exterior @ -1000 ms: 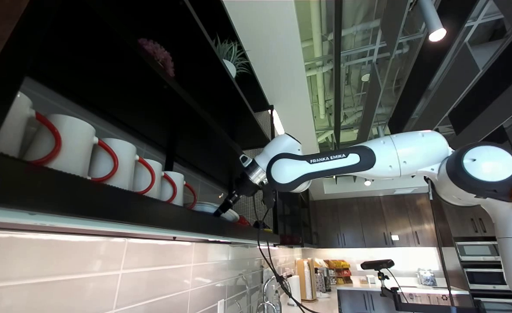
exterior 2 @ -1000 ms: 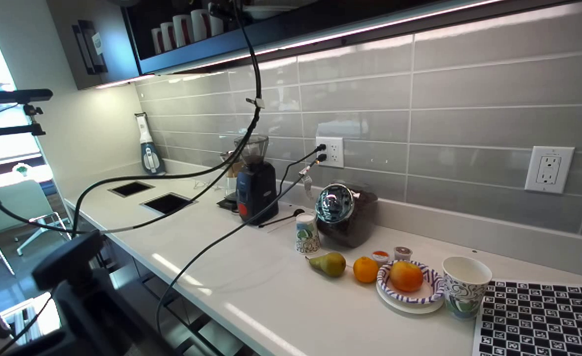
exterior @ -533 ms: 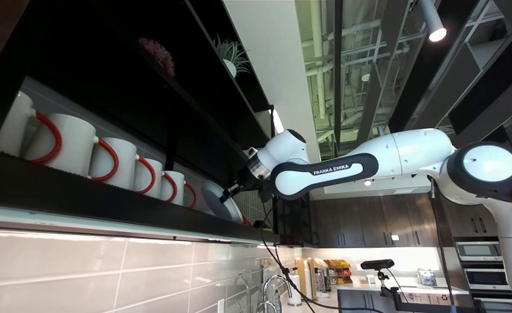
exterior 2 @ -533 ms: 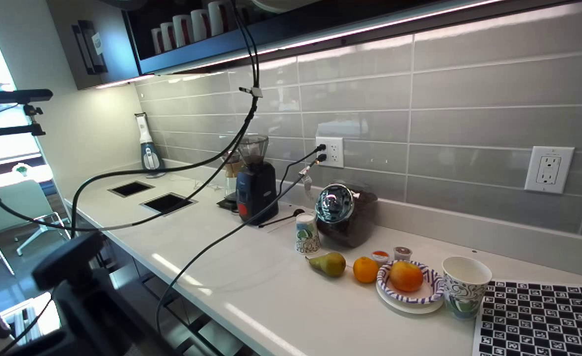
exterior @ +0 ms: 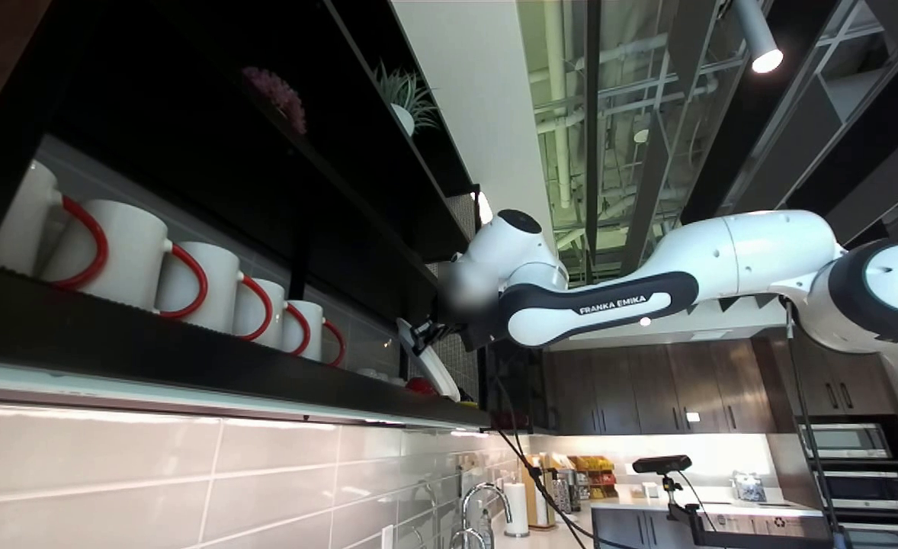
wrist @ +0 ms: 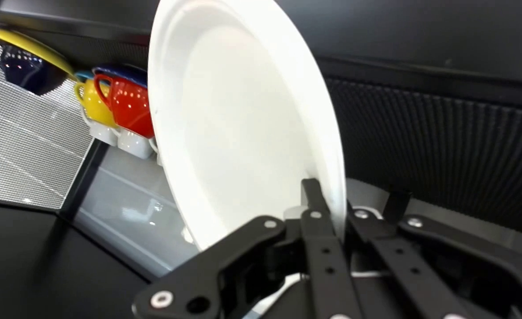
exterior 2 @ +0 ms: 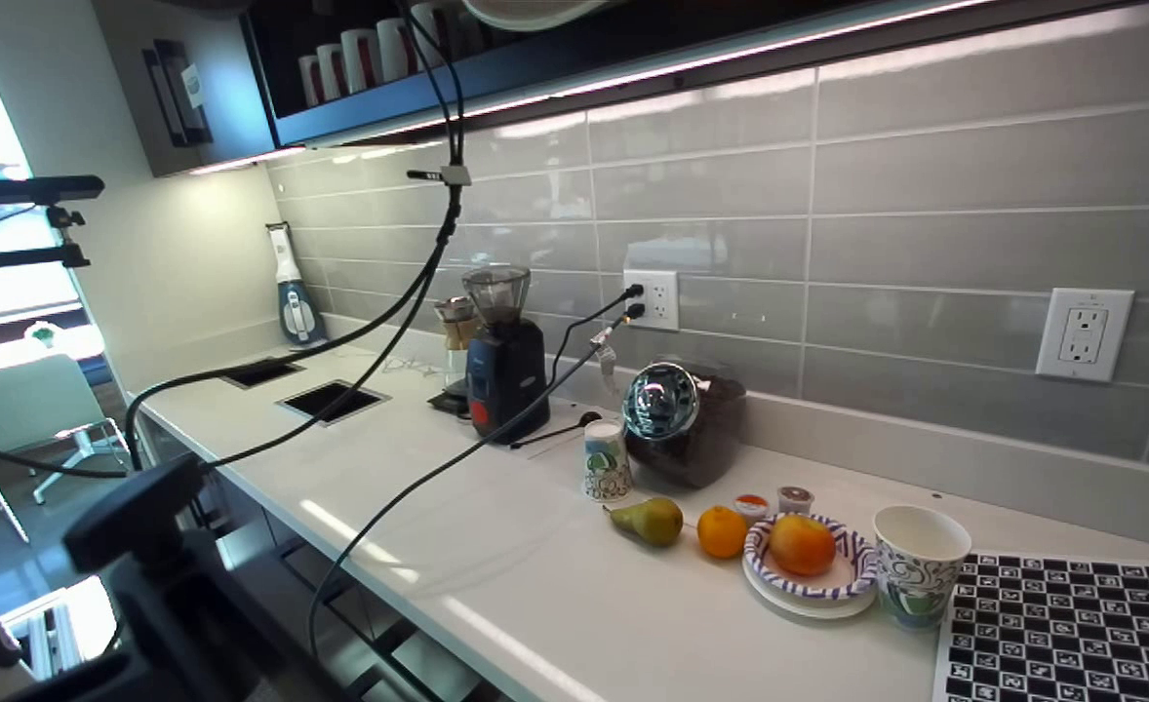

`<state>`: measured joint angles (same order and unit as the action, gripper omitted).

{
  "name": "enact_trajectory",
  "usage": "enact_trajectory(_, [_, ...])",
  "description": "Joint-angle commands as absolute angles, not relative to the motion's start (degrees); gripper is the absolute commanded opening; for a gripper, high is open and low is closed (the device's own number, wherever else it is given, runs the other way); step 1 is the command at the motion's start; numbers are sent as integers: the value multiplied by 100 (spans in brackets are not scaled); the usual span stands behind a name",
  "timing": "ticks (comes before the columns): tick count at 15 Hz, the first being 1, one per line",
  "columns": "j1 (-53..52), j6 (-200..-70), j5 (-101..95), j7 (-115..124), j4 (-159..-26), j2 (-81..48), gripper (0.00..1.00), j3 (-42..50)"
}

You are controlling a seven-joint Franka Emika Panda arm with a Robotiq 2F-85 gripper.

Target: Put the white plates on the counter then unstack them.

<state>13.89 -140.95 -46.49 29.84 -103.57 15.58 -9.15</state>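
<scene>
The hand (wrist: pixel 333 208) grips the white plate (wrist: pixel 239 128) by its rim, tilted near the shelf (exterior: pixel 190 358), leaning toward 11 o'clock in the wrist view. That edge-only pinch could let it pivot and strike the shelf. Count: one plate held, perhaps more nested; five mugs (exterior: pixel 125 252); two paper cups (exterior 2: pixel 918 575); one pear (exterior 2: pixel 654 522).

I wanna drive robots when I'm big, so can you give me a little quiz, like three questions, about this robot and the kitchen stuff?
1. What is the tool gripping by the rim?
2. True or false: the pear lies on the counter, outside the patterned bowl.
3. Pick one. In an exterior view, the row of white mugs has handles that are: A) blue, B) red, C) green.

Key:
1. A white plate, held tilted; I can't tell if more are stacked behind it.
2. True.
3. B, red.
</scene>
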Motion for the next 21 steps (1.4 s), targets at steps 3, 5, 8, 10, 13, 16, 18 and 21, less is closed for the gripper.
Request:
enact_trajectory(3, [864,-13446,-4503,2936,-10903,2063,1,-753])
enact_trajectory(5, [729,-13208,-4308,2875,-11094,2221,1,-700])
enact_trajectory(8, [695,-12793,-4035,3038,-11325,2416,1,-623])
enact_trajectory(10, [768,-12612,-4007,3277,-11502,2573,1,-628])
enact_trajectory(13, [703,-12880,-3550,3194,-11884,2645,1,-377])
enact_trajectory(16, [835,-13317,-3329,3196,-12382,2618,1,-207])
enact_trajectory(18, [831,-13573,-3029,3034,-12660,2579,1,-39])
enact_trajectory(21, [1019,-13592,-3122,3086,-12600,2465,5,-181])
